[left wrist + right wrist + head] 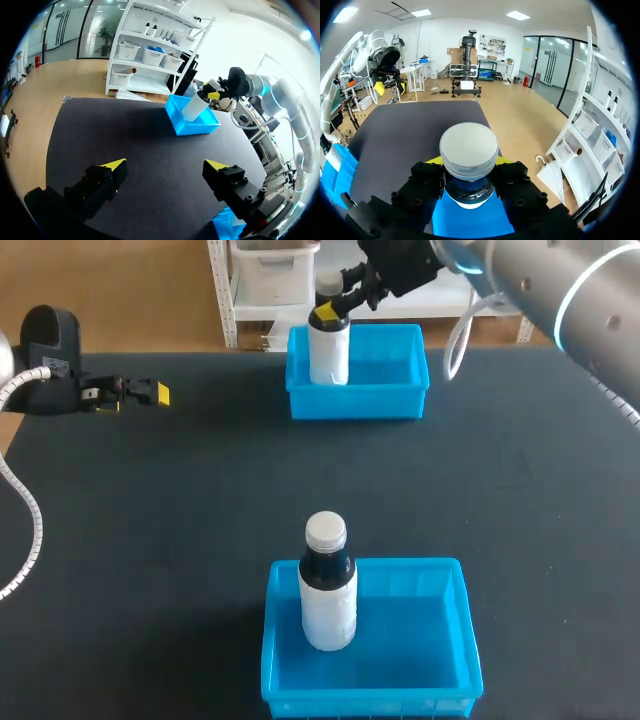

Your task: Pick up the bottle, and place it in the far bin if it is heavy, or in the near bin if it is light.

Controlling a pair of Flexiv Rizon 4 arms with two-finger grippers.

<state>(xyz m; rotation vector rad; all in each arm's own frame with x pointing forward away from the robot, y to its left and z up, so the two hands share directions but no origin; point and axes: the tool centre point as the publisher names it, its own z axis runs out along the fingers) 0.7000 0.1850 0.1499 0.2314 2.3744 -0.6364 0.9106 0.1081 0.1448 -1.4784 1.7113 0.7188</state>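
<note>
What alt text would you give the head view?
The right hand grips the neck of a white bottle whose lower part is inside the far blue bin. A second bottle, white with a dark neck, stands in the near blue bin, and the left hand hangs open over the black table at the left.

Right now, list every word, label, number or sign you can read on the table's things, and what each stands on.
No text can be read.
Far bottle, in the right claw: white wrap, no legible print.
Near bottle: white wrap, no legible print.
Far bin and near bin: plain blue, no markings seen.
</note>
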